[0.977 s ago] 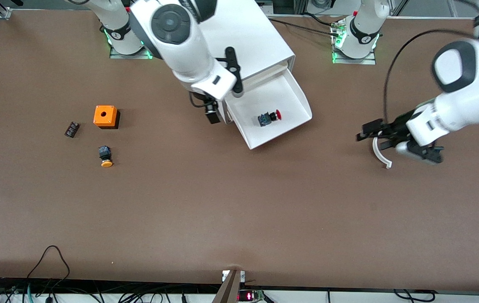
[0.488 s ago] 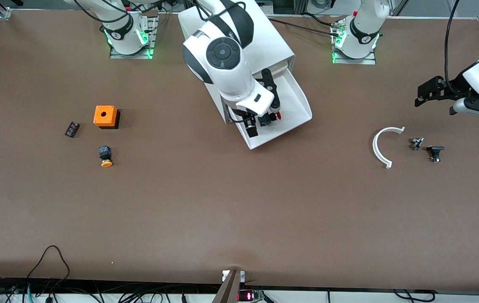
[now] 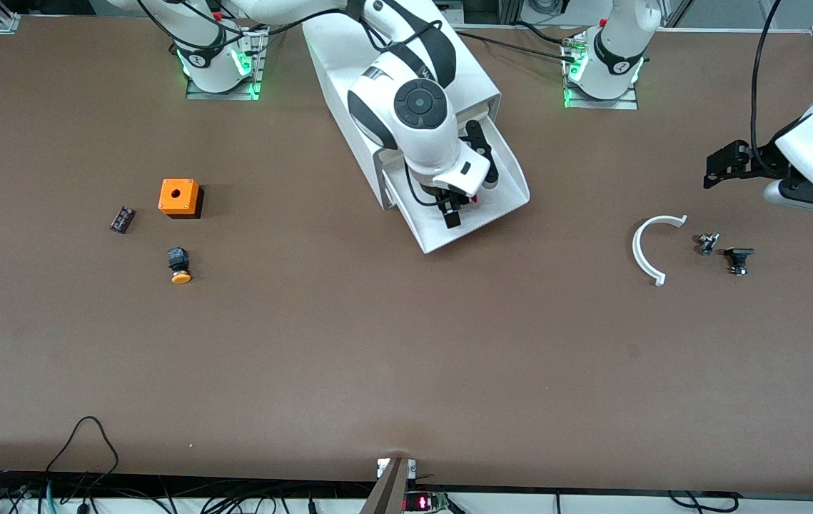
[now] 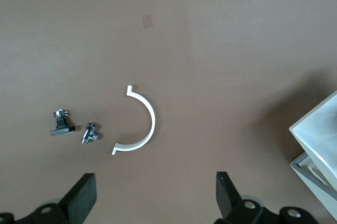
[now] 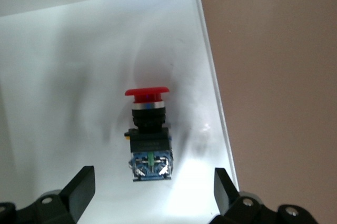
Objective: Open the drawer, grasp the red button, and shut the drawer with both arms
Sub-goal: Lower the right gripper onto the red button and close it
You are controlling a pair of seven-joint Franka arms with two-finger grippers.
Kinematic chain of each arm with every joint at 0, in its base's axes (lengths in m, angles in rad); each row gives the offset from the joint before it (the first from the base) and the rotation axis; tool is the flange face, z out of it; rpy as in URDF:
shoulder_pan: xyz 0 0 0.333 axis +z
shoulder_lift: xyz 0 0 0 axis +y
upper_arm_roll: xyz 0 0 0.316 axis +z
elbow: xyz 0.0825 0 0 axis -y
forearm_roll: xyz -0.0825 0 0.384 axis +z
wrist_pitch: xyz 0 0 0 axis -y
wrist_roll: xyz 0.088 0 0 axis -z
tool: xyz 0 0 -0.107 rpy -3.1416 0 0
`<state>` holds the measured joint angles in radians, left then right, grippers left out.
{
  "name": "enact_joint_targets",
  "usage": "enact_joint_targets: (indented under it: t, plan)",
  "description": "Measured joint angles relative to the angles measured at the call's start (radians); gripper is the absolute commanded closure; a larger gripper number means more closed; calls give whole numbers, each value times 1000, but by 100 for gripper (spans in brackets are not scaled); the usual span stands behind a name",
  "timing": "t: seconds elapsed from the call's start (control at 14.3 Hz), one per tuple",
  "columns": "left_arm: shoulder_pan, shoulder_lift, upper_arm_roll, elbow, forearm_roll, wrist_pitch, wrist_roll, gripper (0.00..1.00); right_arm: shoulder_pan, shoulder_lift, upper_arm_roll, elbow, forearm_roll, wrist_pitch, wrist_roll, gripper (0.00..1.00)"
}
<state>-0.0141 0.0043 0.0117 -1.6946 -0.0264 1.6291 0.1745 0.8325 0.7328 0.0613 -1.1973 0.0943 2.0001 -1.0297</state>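
- The white cabinet [image 3: 406, 64] sits between the two arm bases, its drawer [image 3: 499, 207] pulled open toward the front camera.
- The right gripper [image 3: 457, 207] hangs over the open drawer, fingers [image 5: 79, 184] spread wide and holding nothing.
- The left gripper [image 3: 724, 165] waits over the table at the left arm's end, also spread and empty, above a white curved piece [image 3: 649, 246].
- The button [image 5: 149, 134] lies on its side on the drawer floor, red cap near one side wall.
- To grasp well, likely descend straight, centre the black body between the fingers, and avoid that wall.
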Motion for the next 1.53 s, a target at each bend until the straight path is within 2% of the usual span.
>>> enact_joint_targets:
  t: [0.56, 0.63, 1.19, 1.4, 1.53]
  plan:
    - [1, 5, 1, 6, 0, 0, -6, 0, 13, 30, -3, 0, -22, -1, 1, 5]
    - [2, 6, 1, 6, 0, 0, -6, 0, 15, 34, -3, 0, -22, -1, 5, 8]
    - [4, 8, 3, 6, 0, 0, -7, 0, 35, 42, -4, 2, -65, 12, 17, 48]
    - [4, 12, 4, 7, 0, 0, -8, 0, 37, 42, -5, 4, -66, 17, 18, 69]
    - [4, 15, 5, 12, 0, 0, -8, 0, 39, 42, -5, 4, -66, 23, 18, 76]
